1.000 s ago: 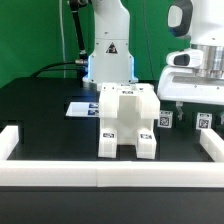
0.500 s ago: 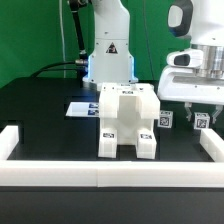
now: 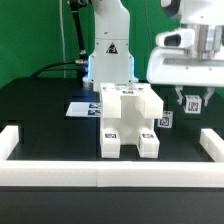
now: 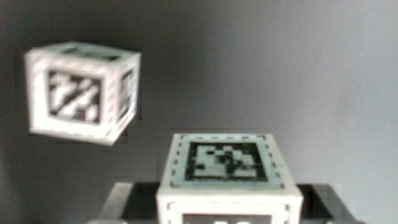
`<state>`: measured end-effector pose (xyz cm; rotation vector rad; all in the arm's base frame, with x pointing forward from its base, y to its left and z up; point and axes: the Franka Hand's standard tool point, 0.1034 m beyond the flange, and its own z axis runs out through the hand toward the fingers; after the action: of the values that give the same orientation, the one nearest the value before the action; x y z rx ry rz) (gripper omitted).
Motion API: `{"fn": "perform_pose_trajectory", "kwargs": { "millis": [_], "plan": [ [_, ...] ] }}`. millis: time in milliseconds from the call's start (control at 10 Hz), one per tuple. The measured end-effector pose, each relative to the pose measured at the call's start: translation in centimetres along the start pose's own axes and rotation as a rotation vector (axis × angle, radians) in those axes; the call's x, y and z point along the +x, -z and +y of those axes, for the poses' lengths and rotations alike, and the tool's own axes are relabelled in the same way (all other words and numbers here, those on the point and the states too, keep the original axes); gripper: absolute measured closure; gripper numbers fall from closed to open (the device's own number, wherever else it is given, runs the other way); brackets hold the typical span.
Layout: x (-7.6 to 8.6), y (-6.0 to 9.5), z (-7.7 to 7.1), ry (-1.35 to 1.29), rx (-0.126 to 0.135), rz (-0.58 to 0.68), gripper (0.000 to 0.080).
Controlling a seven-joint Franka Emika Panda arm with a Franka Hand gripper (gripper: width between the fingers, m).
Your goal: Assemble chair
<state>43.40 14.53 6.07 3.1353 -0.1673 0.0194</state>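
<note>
Pincer [image 3: 193, 98] is clamped on a small tagged white block [image 3: 193, 103], held above the black tabletop [image 3: 40, 100], to the exterior view's right of the chair [image 3: 128, 120]. A second block [image 3: 167, 120] sits just beside the chair.

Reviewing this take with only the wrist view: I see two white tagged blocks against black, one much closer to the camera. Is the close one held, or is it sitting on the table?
Observer: Held, it seems. In the exterior view the small block hangs between the fingers of the end effector and looks clear of the table.
Operator: Where does the other block sit relative to the chair?
Observer: The second block rests on the table close beside the chair assembly, on the exterior view's right of it. I cannot tell whether the two touch.
</note>
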Motion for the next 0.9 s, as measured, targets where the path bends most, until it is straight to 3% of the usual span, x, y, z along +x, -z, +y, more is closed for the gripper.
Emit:
{"fn": "perform_pose_trajectory", "kwargs": {
  "millis": [200, 500, 600, 900],
  "plan": [
    [1.2, 3.0, 1.1, -0.004, 0.024, -0.029, 0.0514],
    [4.7, 7.1, 3.0, -0.006, 0.059, -0.038, 0.0513],
    [6.0, 7.9, 3.7, -0.001, 0.065, -0.024, 0.0512],
    [5.8, 7.7, 3.7, -0.007, 0.063, -0.022, 0.0512]
  ]
}}
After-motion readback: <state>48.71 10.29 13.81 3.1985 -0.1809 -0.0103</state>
